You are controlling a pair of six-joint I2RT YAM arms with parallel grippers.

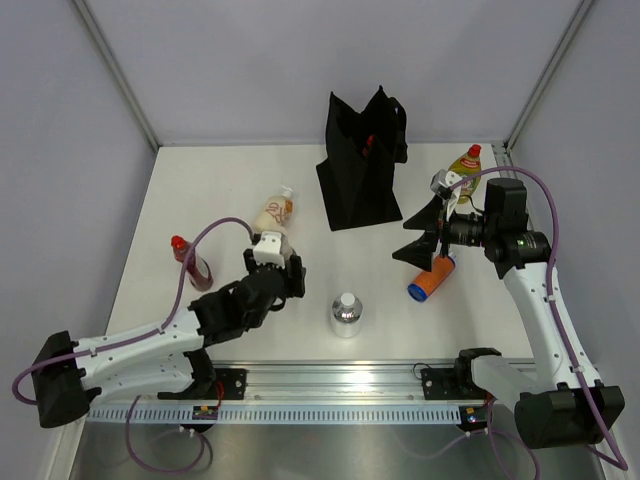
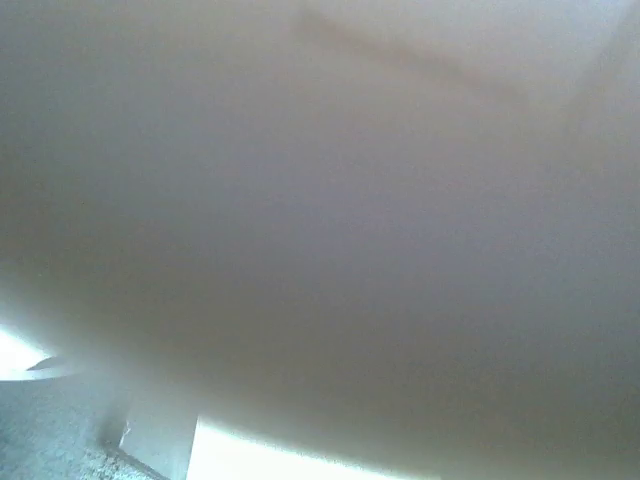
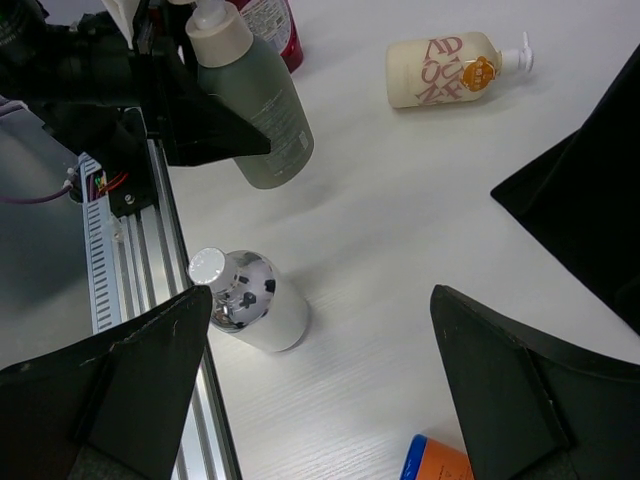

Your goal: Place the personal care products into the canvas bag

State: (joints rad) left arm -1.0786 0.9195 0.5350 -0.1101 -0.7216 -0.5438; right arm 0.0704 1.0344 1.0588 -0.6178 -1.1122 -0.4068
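Inspection of the table [image 1: 200,190] from overhead: one canvas bag [image 1: 362,165], black and boxy, stands upright at 12 o'clock from the table's centre, its two loop handles raised. A small red patch shows at its mouth, but what it belongs to cannot be told, and the rest of the interior is dark. The left claw [image 1: 275,262], at 9 o'clock from centre, is clenched on the grey-green bottle [image 3: 265,105]. In the right wrist view one dark finger lies across the bottle's side, and the bottle hangs tilted above the table with its beige cap uppermost. The left wrist view is filled by a pale blur and adds nothing. The right claw [image 3: 321,292], at 3 o'clock, is released, with its fingers spread wide and nothing between them. It touches no product. Five products rest on the table outside the bag. The cream pump bottle [image 1: 275,211] lies on its side at 10 o'clock. The yellow-green red-capped bottle [image 1: 465,166] is at 2 o'clock, near the far right corner. The red bottle [image 1: 191,263] is at 9 o'clock, beyond the left claw. The orange blue-capped bottle [image 1: 431,279] lies on its side at 4 o'clock, just beneath the right claw. The clear white-capped bottle [image 1: 346,313] stands upright at 6 o'clock. Count: one bag, two claws, six products seen, one of each kind.
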